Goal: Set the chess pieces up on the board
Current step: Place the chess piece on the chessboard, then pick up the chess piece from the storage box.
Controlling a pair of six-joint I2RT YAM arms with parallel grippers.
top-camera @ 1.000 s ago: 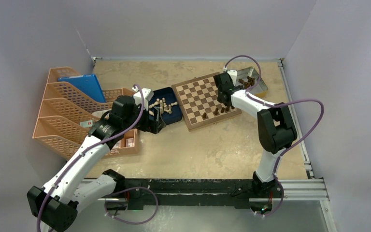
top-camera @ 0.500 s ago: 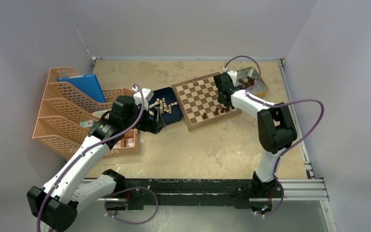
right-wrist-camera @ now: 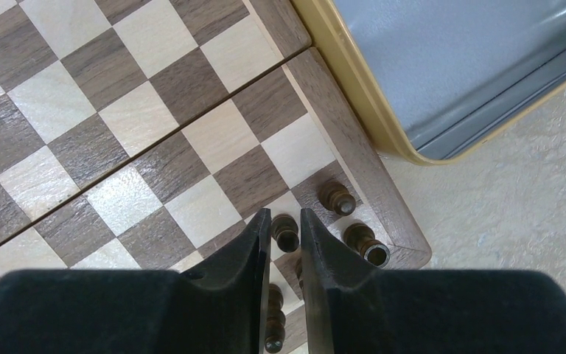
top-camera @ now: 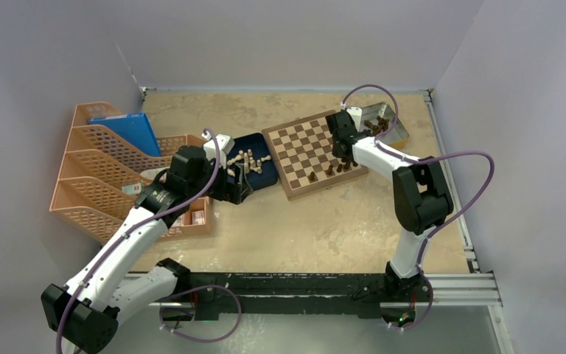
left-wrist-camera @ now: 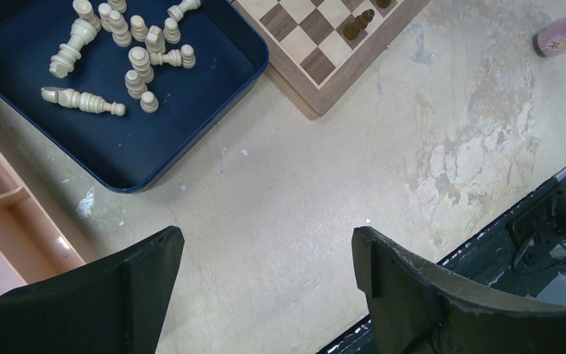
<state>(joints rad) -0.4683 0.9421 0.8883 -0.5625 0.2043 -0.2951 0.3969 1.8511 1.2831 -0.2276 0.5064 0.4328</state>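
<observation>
Right pincer: my right pincer (right-wrist-camera: 285, 215) stands over the board's near right corner. Its jaws are almost together, with a dark pawn (right-wrist-camera: 286, 234) in the slit between them. I cannot tell whether the pads press on it or stand just off it.
Pawn's axis: upright, so I look down on its head. It stands close to the border.
Neighbours: two neighbouring dark pieces (right-wrist-camera: 337, 198) stand just to the right of the pawn by the border. Others are half hidden under the fingers (tight quarters for any sideways move).
Board: the board (top-camera: 300, 147) lies mid-surface (top-camera: 324, 228), turned a little. Only its near edge carries men, mostly toward the right corner.
Key relation: the dark stock lies far and right of the right pincer, in the tin just beside the board. I judge the right arm plainly the nearer one for it.
Tin: the tin (top-camera: 401, 135) holds a cluster of dark chessmen (top-camera: 374, 122). The stretch in the right wrist view is bare.
Left pincer: my left pincer (left-wrist-camera: 265, 287) has its jaws wide apart with nothing between them, over bare surface.
Blue tray: the blue tray (left-wrist-camera: 191, 125) sits just far of the left pincer, beside the board. It holds the cream pieces (left-wrist-camera: 136, 63), some upright and some on their sides.
</observation>
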